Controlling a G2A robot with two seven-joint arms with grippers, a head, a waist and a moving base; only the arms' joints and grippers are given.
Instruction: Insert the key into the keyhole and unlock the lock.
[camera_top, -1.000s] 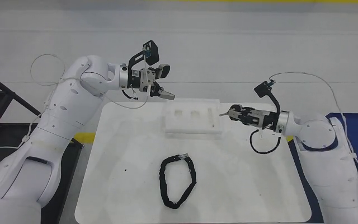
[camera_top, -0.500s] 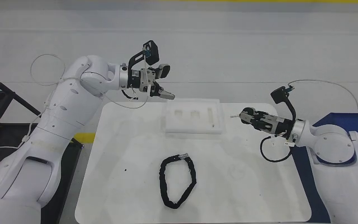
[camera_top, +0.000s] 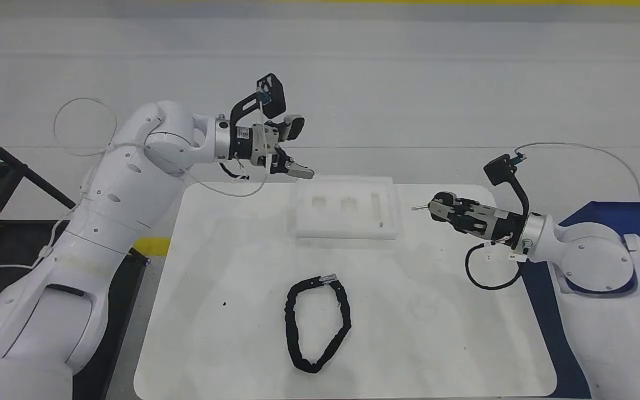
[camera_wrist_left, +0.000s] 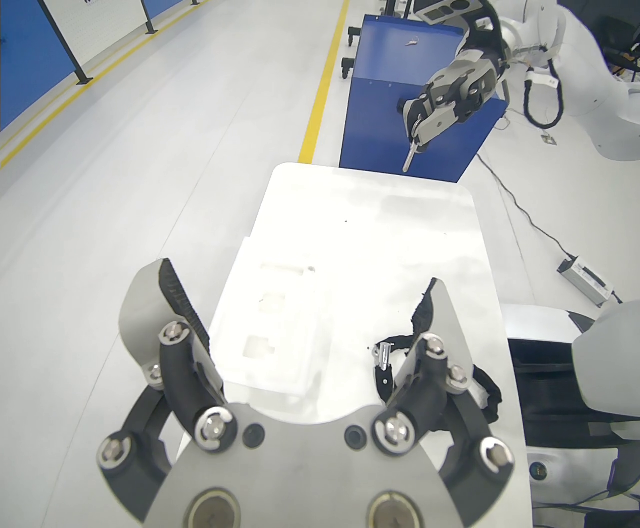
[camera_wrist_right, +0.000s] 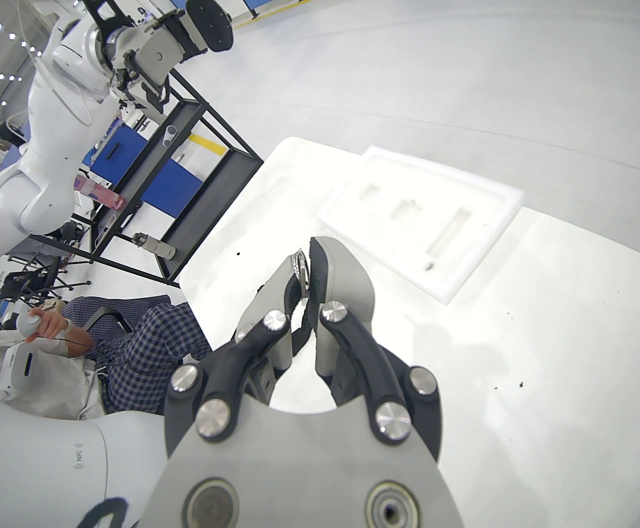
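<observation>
A black chain lock (camera_top: 318, 325) lies looped on the white table (camera_top: 450, 330), its metal end (camera_top: 322, 280) facing the foam tray. My right gripper (camera_top: 432, 207) hovers right of the tray, shut on a small silver key (camera_top: 415, 208) that points toward the tray. The key (camera_wrist_right: 301, 265) sits pinched between the fingertips of this gripper (camera_wrist_right: 305, 260). My left gripper (camera_top: 298, 168) hangs open and empty over the table's far left edge. From the left gripper (camera_wrist_left: 300, 300), the lock's metal end (camera_wrist_left: 384, 355) lies below and the key (camera_wrist_left: 410, 157) is far off.
A white foam tray (camera_top: 345, 208) with three recesses sits at the table's far middle. A blue cabinet (camera_wrist_left: 380, 125) stands beyond the table's right side and a black metal rack (camera_wrist_right: 200, 150) beyond its left side.
My right arm drew back to the right, away from the foam tray, with the key still held, then stayed put. The left arm barely moved.
</observation>
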